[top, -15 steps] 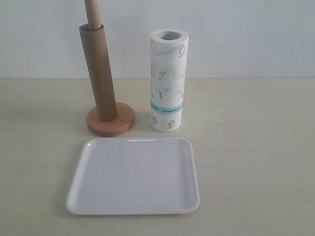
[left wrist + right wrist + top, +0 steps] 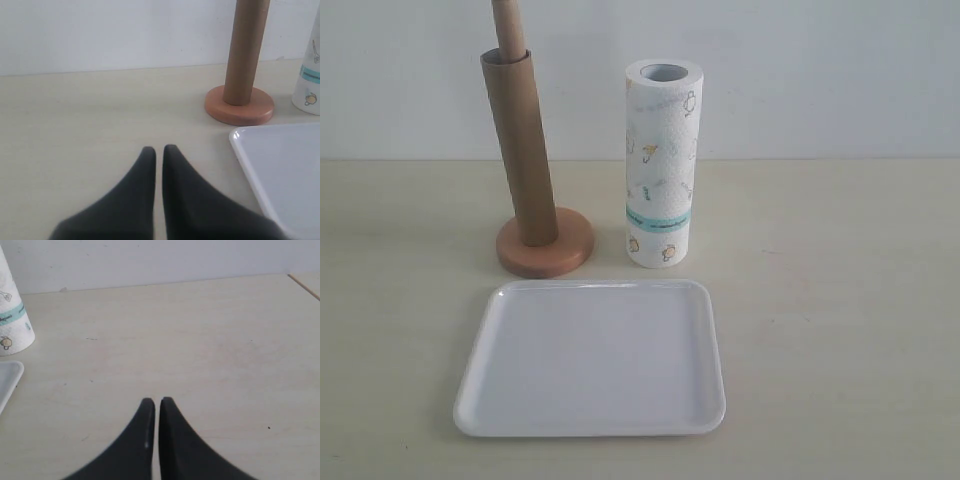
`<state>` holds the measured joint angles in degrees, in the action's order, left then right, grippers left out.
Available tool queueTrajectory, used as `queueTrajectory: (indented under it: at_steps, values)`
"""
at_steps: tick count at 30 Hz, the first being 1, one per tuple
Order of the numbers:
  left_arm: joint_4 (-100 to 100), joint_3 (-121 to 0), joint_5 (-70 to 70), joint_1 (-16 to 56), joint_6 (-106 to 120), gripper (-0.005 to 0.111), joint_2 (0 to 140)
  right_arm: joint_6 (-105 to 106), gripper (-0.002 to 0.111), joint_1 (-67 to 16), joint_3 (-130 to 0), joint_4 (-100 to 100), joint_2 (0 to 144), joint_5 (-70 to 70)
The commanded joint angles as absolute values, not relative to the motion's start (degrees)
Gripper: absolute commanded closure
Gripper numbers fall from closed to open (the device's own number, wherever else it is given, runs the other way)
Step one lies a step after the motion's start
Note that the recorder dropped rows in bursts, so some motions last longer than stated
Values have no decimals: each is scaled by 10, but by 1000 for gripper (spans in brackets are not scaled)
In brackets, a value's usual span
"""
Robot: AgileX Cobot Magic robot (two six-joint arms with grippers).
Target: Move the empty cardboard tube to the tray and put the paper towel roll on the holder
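The brown cardboard tube stands upright on the wooden holder, slipped over its pole, which sticks out of the tube's top. The holder's round base rests on the table just behind the white tray. To the right of the holder stands the paper towel roll, upright. Neither gripper shows in the exterior view. My left gripper is shut and empty, well above the table, short of the tube and beside the tray. My right gripper is shut and empty, off to the side of the roll.
A pale wall rises behind the table's back edge. A table edge or seam runs diagonally at one corner of the right wrist view. A corner of the tray also shows there.
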<state>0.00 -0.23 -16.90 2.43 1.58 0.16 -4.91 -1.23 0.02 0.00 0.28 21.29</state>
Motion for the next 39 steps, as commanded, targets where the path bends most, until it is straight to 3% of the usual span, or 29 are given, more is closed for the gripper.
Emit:
queueTrajectory:
  at_steps: [1, 17, 26, 30, 39]
  values:
    - [-6, 0, -169, 23, 12, 102, 0, -46, 105, -9, 0, -3, 0, 210]
    - [-6, 0, -152, 23, 12, 102, 0, -46, 105, -9, 0, -3, 0, 211]
    - [-6, 0, 208, 23, 12, 102, 0, -46, 105, -9, 0, -3, 0, 211]
    - [-6, -46, 189, 23, 9, 102, 0, -46, 105, -9, 0, -3, 0, 211]
    - [-6, -206, 116, 23, 9, 102, 265, -46, 105, -9, 0, -3, 0, 211]
